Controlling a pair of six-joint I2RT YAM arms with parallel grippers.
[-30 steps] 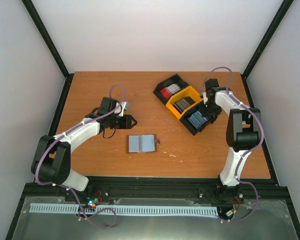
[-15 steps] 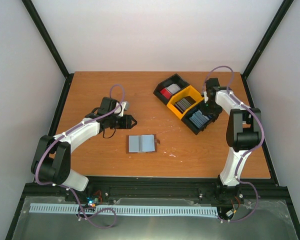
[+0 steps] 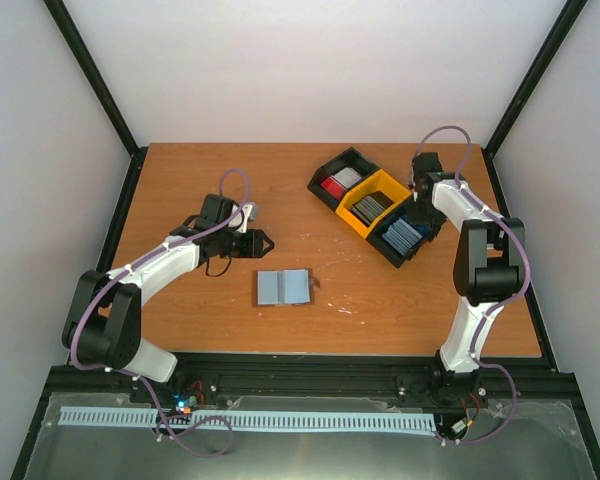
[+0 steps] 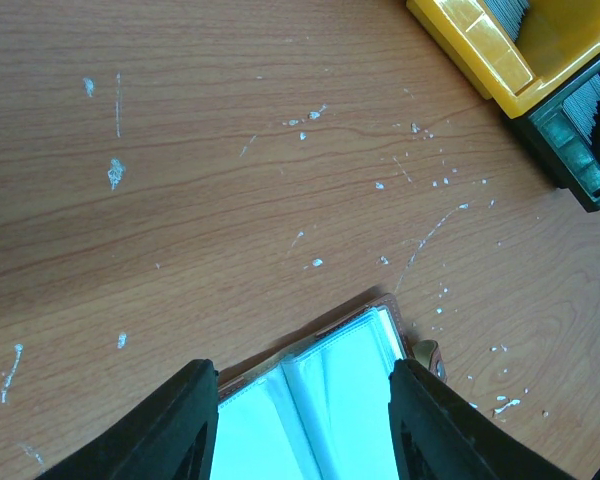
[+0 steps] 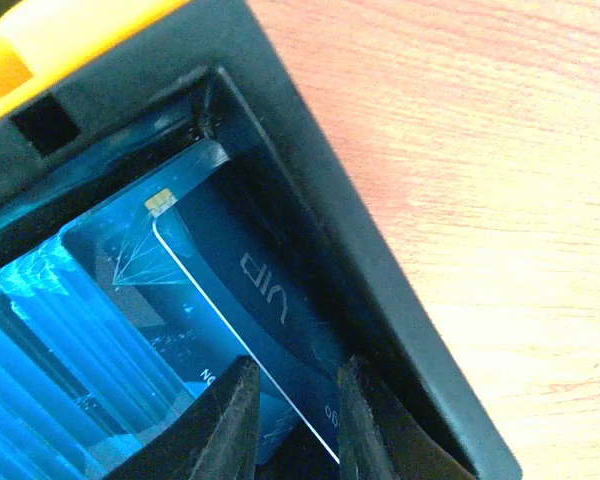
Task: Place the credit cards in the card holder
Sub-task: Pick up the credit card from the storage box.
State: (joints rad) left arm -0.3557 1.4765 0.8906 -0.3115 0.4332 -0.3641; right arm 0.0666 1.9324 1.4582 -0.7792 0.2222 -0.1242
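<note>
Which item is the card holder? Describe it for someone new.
On the wooden table, look at the near middle, close by the left gripper and well apart from the tray at the far right. The card holder lies open and flat there. Unlike the boxy black-and-yellow tray, it is a thin brown-edged wallet with pale blue-grey insides.

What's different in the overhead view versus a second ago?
The right arm drew back toward the table's far side, uncovering the blue credit cards in the tray; the right tool straddles one card's edge, grip unclear. The left tool, open near the card holder, and the holder itself stayed put.
</note>
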